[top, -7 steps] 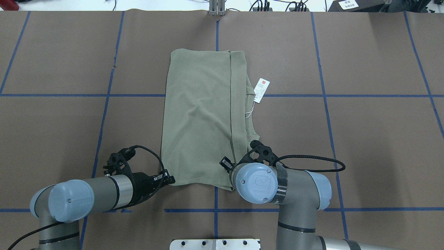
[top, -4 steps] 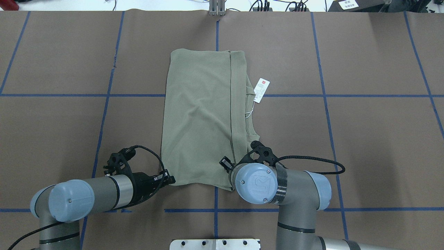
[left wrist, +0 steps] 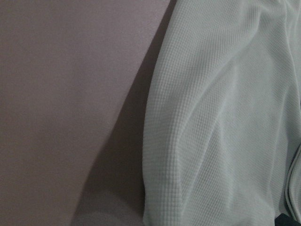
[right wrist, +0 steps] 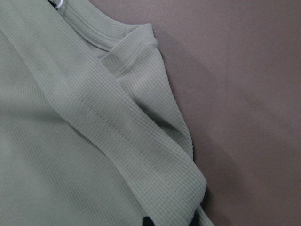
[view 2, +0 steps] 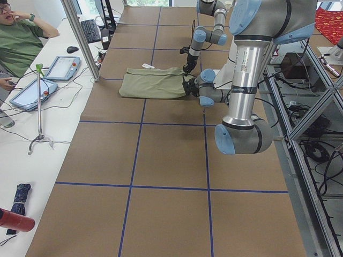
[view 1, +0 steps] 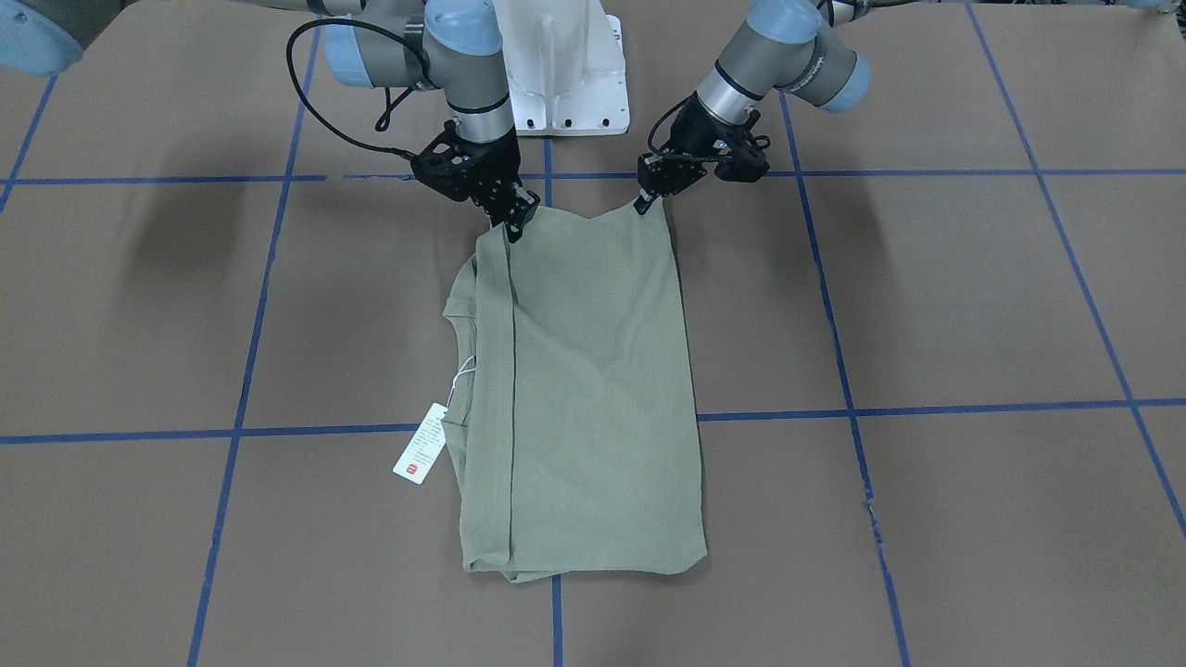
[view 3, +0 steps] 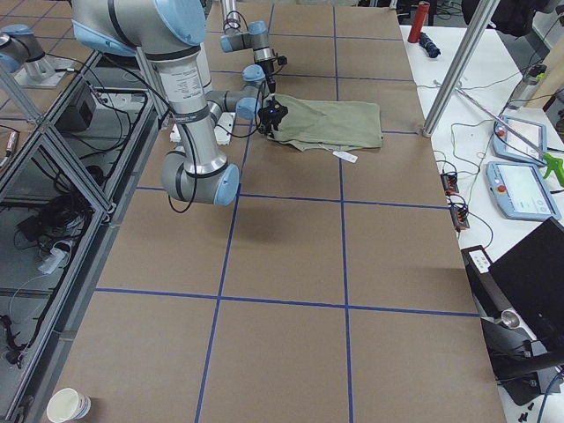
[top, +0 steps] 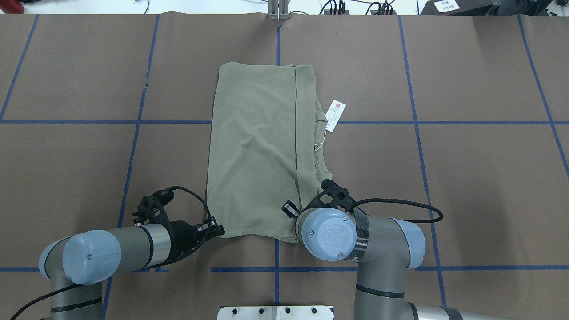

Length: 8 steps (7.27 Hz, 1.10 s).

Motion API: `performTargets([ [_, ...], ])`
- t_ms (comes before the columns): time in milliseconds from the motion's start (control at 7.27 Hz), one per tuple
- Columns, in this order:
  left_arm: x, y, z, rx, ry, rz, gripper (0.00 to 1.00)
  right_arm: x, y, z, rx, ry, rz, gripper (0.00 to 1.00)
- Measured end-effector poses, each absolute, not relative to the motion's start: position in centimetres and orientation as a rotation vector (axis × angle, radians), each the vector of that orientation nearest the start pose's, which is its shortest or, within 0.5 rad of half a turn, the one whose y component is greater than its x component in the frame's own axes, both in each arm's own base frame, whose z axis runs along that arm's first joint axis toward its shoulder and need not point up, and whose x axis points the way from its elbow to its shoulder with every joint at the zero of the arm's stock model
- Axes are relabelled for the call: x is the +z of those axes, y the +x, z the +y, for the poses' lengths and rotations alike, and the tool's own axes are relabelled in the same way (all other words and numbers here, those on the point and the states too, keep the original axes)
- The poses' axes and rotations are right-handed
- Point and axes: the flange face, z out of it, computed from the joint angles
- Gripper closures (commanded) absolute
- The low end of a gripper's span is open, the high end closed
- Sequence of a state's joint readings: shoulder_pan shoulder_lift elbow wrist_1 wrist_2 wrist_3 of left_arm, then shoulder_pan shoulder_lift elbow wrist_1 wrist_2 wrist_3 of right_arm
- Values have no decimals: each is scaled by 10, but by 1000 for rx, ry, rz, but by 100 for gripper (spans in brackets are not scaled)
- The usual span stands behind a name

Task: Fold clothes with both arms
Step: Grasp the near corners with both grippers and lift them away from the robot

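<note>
The pale sage-green shirt (top: 253, 151) lies folded into a long rectangle in the middle of the table (top: 466, 178), collar side to the right. Its white hang tag (top: 335, 113) sticks out beside it. My left gripper (top: 217, 230) is shut on the near left corner of the shirt (view 1: 593, 389). My right gripper (view 1: 512, 222) is closing on the near right corner and is hidden under its own wrist in the overhead view. In the front view the near edge sags between the two corners. The right wrist view shows black fingertips (right wrist: 148, 220) at the folded edge (right wrist: 70, 141).
The white pedestal base (view 1: 565, 74) stands just behind the grippers. Blue tape lines (top: 133, 122) cross the brown table. A metal post (top: 278, 11) stands at the far edge. A person (view 2: 21, 37) and tablets (view 2: 59, 67) are at a side table beyond it.
Almost nothing differs. The right gripper has closed further; the left arm and the shirt look the same.
</note>
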State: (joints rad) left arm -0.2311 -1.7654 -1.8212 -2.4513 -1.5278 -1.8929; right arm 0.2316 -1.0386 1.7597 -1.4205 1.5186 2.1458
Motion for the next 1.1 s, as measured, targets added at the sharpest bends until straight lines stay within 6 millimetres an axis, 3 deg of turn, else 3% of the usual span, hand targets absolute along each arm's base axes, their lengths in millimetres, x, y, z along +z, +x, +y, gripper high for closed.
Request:
performTargets([
  [413,335,509,-261,-494,-26,1349,100,254,-598,-285,777,-104,-899,100],
  [550,323,501,-258,-482,-37,1369,100,245,-589,-284,778,-108,-917,100],
  [688,297,481,-251,-462,-58,1400,100,228,-566,-281,777,-113,-942,100],
  [1101,191,388,-213,-372,-161,1406,100,149,-458,-239,735,-157,-948,100],
])
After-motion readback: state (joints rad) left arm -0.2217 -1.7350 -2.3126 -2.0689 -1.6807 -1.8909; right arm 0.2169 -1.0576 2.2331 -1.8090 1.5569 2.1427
